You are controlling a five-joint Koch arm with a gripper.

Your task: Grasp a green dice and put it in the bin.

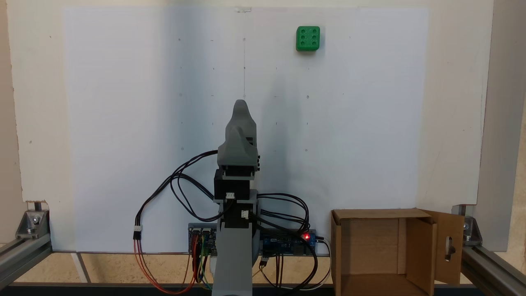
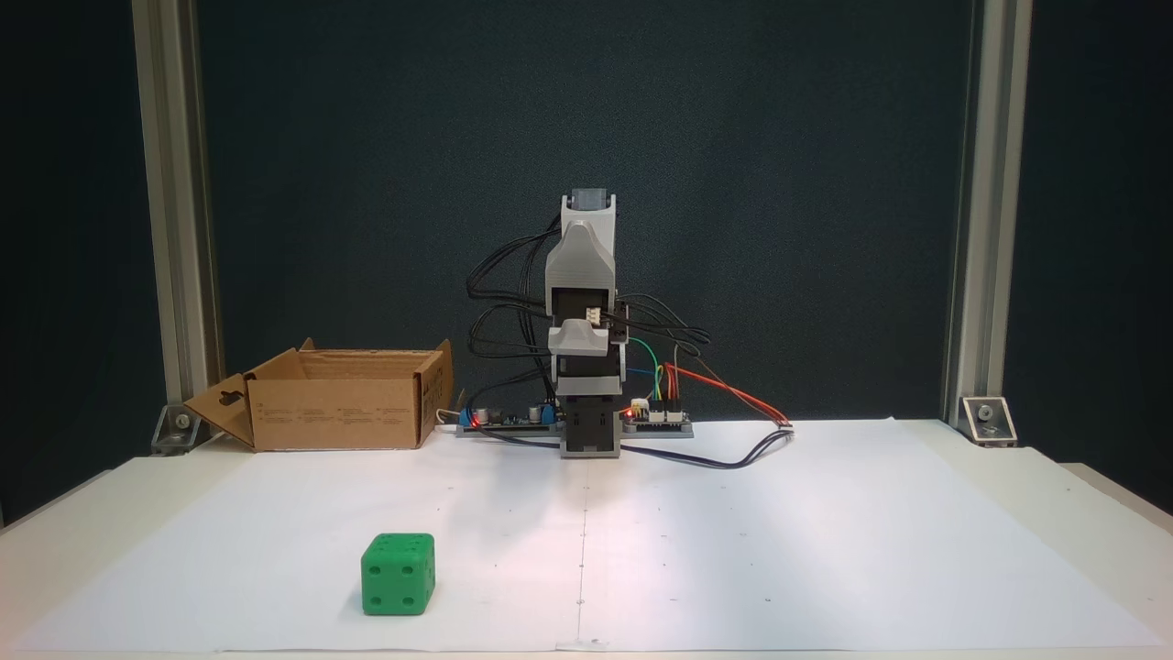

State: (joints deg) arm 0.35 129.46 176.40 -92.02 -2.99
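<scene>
Green dice (image 1: 307,38) sits on the white paper sheet (image 1: 123,123), far end from arm base, well apart from everything else. In the top-down fixed view it is upper right of centre; in the front fixed view (image 2: 398,574) it is low and left of centre, nearest the camera. Cube, so no long axis. Six-pip face points up (2 rows of 3 seen from above), four-pip face toward the front cam. Sits flat, edges roughly square to the sheet edges, maybe turned a little.

Bin (image 1: 384,250) = brown cardboard box, beside the arm base at the sheet's near edge; lower right in the top-down view, left of the arm in the front view (image 2: 339,403). Open top, flaps folded outward, slotted flap on the outer side. Interior as seen from above: bare cardboard only.

Arm (image 1: 238,156) folded up over its base, centred on the sheet's mid line, well apart from dice and bin. Gripper (image 1: 241,102) tucked against the arm; jaws overlap in the top-down view, gap visible in the front view, so open, but can't tell whether wide or narrow. Nothing seen in it.

Controller boards (image 2: 660,417) w/ red LEDs and cables either side of base.
</scene>
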